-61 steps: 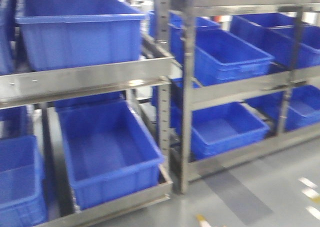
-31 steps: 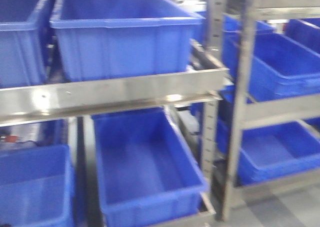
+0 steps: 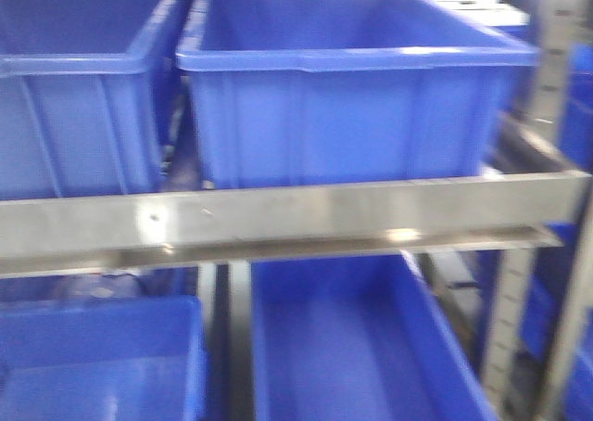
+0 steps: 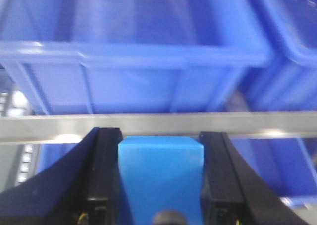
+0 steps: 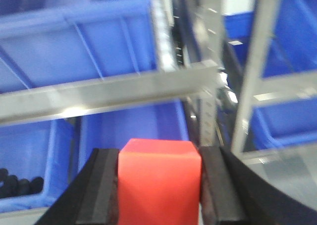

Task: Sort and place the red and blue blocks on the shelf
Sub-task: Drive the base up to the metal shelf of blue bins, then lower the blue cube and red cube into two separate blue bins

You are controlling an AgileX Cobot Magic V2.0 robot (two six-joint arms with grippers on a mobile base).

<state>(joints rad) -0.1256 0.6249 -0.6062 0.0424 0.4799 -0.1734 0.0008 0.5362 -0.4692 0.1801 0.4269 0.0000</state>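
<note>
In the left wrist view the blue block (image 4: 161, 178) sits clamped between the two black fingers of my left gripper (image 4: 161, 140), just in front of the shelf's steel front rail (image 4: 158, 125). The right wrist view shows the red block (image 5: 159, 183) held the same way by my right gripper (image 5: 159, 158), below and short of the shelf rail (image 5: 109, 93). In the front view the shelf rail (image 3: 278, 219), bearing two small screws, runs across the middle. Neither gripper appears in the front view.
Big blue bins (image 3: 352, 78) stand on the upper level behind the rail, with more bins (image 3: 357, 347) below. A steel upright (image 5: 210, 76) and a neighbouring rack (image 5: 257, 71) rise at the right. Dark objects (image 5: 17, 185) lie in a lower bin.
The front view has swung left and closed in on the rack: the upper bins and the rail fill more of the frame, and the neighbouring rack has slid out at the right.
</note>
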